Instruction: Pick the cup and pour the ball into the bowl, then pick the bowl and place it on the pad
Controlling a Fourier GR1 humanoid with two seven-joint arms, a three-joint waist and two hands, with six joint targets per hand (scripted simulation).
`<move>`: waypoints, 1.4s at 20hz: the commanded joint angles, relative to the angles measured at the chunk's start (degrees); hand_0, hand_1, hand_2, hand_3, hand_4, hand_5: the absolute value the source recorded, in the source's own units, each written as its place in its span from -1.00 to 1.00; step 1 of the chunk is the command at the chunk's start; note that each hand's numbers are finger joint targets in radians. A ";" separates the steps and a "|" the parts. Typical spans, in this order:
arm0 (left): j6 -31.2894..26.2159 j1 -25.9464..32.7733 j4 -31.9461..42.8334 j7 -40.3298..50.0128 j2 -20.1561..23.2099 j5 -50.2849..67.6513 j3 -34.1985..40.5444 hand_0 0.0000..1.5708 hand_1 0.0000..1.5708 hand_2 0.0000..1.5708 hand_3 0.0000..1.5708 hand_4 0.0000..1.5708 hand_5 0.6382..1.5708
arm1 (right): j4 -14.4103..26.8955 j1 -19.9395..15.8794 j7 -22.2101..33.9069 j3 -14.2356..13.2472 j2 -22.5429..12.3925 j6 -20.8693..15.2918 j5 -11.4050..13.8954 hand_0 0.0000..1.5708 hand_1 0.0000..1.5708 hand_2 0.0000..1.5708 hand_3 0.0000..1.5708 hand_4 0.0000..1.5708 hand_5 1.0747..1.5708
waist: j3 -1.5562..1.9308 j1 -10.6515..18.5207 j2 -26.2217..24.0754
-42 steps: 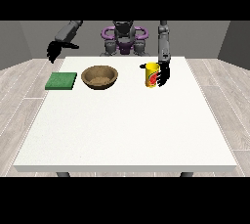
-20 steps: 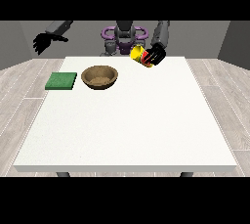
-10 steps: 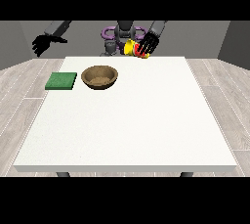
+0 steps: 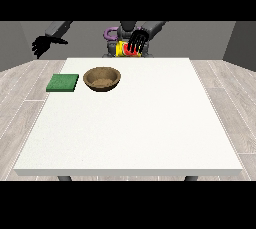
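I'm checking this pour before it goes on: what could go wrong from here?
The cup, held by the hand at the view's right, hangs behind and right of the bowl, so a ball tipped now would likely miss. The bowl sits close to the pad, so a low swing might nudge either.

One camera stands across the white table (image 4: 130, 133) from the robot (image 4: 127, 35), raised and looking down its length towards it. The near edge fills the lower frame, while the robot sits small and far at top; no second view overlaps.
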 commanded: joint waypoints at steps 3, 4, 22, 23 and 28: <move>-4.06 -3.33 0.79 3.51 0.37 -7.29 -2.11 -0.31 -0.31 1.00 1.00 0.15 1.00 | -1.02 -4.88 4.69 1.33 0.62 -3.61 0.64 -1.00 -1.00 -1.00 -0.80 -1.00 0.85 | -0.05 -0.36 -0.30; -4.96 -3.92 -1.91 7.44 -0.29 -9.13 -6.35 -0.34 -0.34 1.00 1.00 0.07 1.00 | 1.59 -4.79 1.89 0.73 0.18 -3.29 0.97 -1.00 -1.00 -1.00 -0.82 -1.00 0.83 | 0.00 0.62 1.68; -21.35 -9.93 0.54 7.43 0.91 -23.47 -17.71 -0.22 -0.22 1.00 1.00 0.57 0.61 | 0.97 -9.47 3.81 3.78 3.07 -2.88 1.51 -1.00 -1.00 -1.00 -0.91 -1.00 0.79 | -0.02 -4.65 2.15; -21.95 -9.28 -1.99 6.44 0.87 -25.34 -20.03 -0.11 -0.11 1.00 1.00 0.53 0.67 | 3.36 -8.63 2.74 2.20 0.89 -2.02 0.94 -1.00 -1.00 -1.00 -0.77 -1.00 0.79 | 0.01 -1.24 3.10; -28.90 -17.69 -1.70 4.72 0.43 -29.18 -18.17 0.97 0.97 1.00 1.00 0.52 0.76 | 3.76 -10.08 1.71 1.74 1.87 -3.78 0.62 -1.00 -1.00 -1.00 -0.76 -1.00 0.78 | 0.00 -1.07 3.37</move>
